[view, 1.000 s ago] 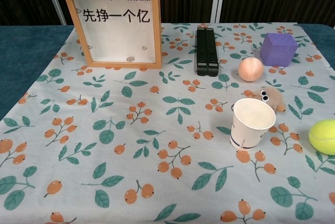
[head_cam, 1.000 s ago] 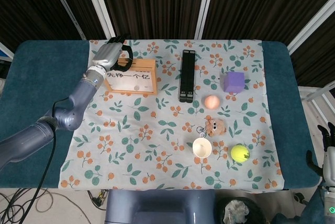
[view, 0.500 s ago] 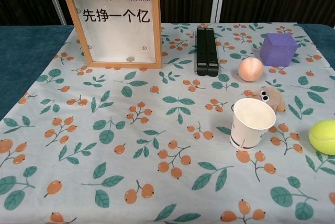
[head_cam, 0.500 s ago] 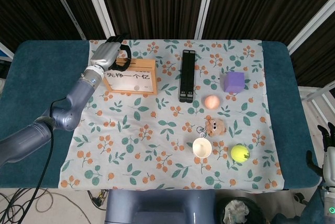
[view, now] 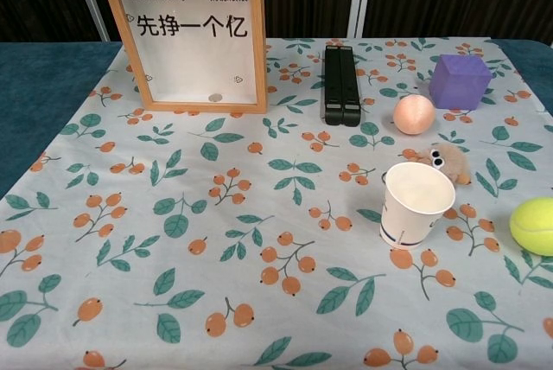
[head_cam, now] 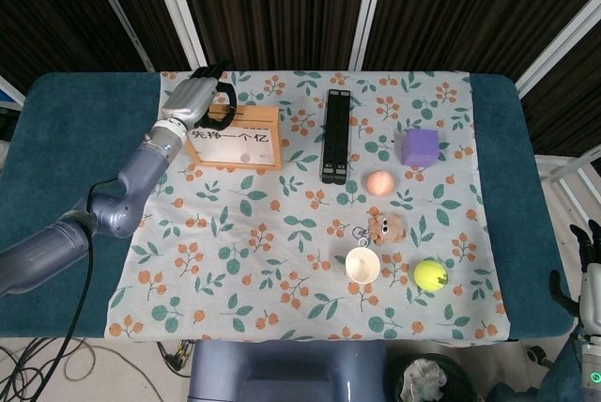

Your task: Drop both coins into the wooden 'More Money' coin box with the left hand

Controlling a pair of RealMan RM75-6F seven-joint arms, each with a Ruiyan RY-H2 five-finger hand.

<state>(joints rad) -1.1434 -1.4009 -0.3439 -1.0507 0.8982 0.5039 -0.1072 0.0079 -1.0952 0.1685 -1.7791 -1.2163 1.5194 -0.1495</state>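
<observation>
The left hand (head_cam: 192,97) hangs over the back top edge of the wooden coin box (view: 192,37), its dark fingers (head_cam: 223,92) curled down towards the top of the frame. Whether they pinch a coin cannot be told; in the chest view only a dark fingertip shows above the frame. The left arm (head_cam: 122,197) reaches in from the near left corner, bent at the elbow, its forearm lying over the left strip of the cloth.

The box stands upright at the rear left of the table (head_cam: 75,139), its "More Money" face towards the robot. One coin (view: 216,98) lies inside it at the bottom, right of centre. No second coin can be made out.

The right hand (head_cam: 590,266) shows only as a sliver at the far right edge of the head view, off the table; its dark fingers stand apart, open.

On the cloth there is one of each: a black folded stand (head_cam: 335,135) just right of the box, a purple cube (head_cam: 421,147) near the rear right, a peach ball (head_cam: 379,182), a fuzzy brown toy (head_cam: 384,226), a paper cup (view: 416,204) standing upright, and a tennis ball (head_cam: 431,275) near the right edge.

The near left half of the cloth is open room.
</observation>
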